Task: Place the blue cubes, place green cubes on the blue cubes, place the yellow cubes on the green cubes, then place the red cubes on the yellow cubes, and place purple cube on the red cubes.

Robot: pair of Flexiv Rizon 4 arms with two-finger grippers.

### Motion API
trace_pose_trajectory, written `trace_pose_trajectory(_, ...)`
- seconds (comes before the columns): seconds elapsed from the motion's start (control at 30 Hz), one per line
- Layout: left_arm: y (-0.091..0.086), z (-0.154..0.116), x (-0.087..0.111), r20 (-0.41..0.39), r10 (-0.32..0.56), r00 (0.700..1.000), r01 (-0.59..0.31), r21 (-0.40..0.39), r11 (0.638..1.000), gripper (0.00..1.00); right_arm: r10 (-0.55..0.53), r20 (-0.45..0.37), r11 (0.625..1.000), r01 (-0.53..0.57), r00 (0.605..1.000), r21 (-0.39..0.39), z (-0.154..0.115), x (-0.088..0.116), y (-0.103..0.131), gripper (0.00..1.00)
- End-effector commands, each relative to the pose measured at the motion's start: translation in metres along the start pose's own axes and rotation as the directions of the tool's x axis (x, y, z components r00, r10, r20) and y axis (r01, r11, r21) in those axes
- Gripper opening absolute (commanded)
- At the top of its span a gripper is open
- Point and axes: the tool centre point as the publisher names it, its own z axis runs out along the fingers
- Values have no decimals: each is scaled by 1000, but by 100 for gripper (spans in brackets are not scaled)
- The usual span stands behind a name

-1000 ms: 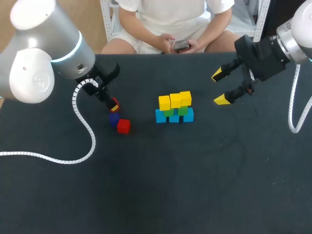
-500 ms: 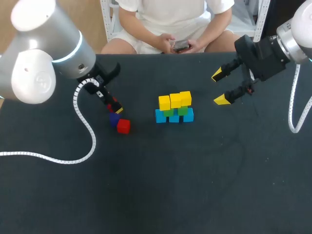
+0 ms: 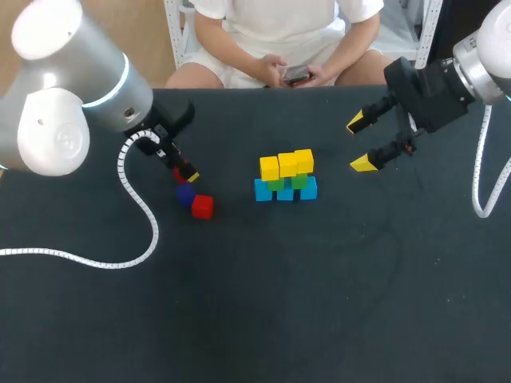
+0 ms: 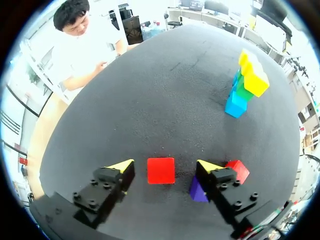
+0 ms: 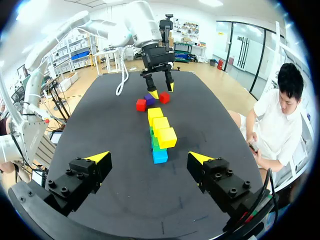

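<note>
— Red comes next on the pile, so where does a red cube lie from your fingers?

— One red cube (image 4: pixel 161 170) sits on the surface (image 3: pixel 319 279) right between my left fingers (image 4: pixel 121 167). They stand apart, with a gap showing on each side of it, so nothing is clamped yet. A cube has no long axis, but its faces look square to the line between my tips, so I judge a plain close would catch it.

— Anything crowding it?

— The purple cube (image 4: pixel 198 192) lies just beside one finger, partly under it. A second red cube (image 4: pixel 239 169) is on that finger's outer side. Neither is inside the gap.

— And your other arm?

— My right fingers (image 3: pixel 365 163) hang at the upper right of the head frame, wide apart and holding nothing. The loose cubes lie left of centre, so my left arm is plainly the nearer one.

— Count for me.

— Two red, one purple, all loose. In the pile at the frame's middle I count three blue cubes (image 3: pixel 285 194) along the bottom, then two green cubes (image 3: pixel 299 181) that show, though another may be hidden. Three yellow cubes (image 3: pixel 287 164) sit on top, with no red up there yet.

— So the carry goes which way?

— Toward the right of the frame, I'd say, from the loose group to the yellow row.
</note>
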Motion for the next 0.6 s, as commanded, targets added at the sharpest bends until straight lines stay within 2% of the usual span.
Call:
trace_pose_trajectory(0.03, 1, 1, 3, -4, -3, 1000, 3, 3, 1000, 58, 0, 1, 1000, 0, 1000, 3, 0, 0, 1, 100)
trace_pose_trajectory(0.1, 0, 2, 3, -6, -6, 1000, 6, 6, 1000, 50, 0, 1, 1000, 0, 1000, 3, 0, 0, 1, 100)
trace_pose_trajectory(0.2, 0, 3, 3, -7, -4, 1000, 4, 7, 1000, 44, 0, 1, 1000, 0, 1000, 3, 0, 0, 1, 100)
trace_pose_trajectory(0.5, -1, 10, 3, -7, -1, 1000, 2, 21, 1000, 40, 0, 1, 1000, 0, 1000, 3, 0, 0, 1, 100)
trace_pose_trajectory(0.57, -1, 12, 4, -8, -1, 1000, 1, 25, 1000, 29, 0, 1, 1000, 0, 1000, 3, 0, 0, 1, 100)
trace_pose_trajectory(0.6, -1, 12, 4, -9, -1, 1000, 1, 26, 1000, 19, 0, 1, 1000, 0, 1000, 3, 0, 0, 1, 100)
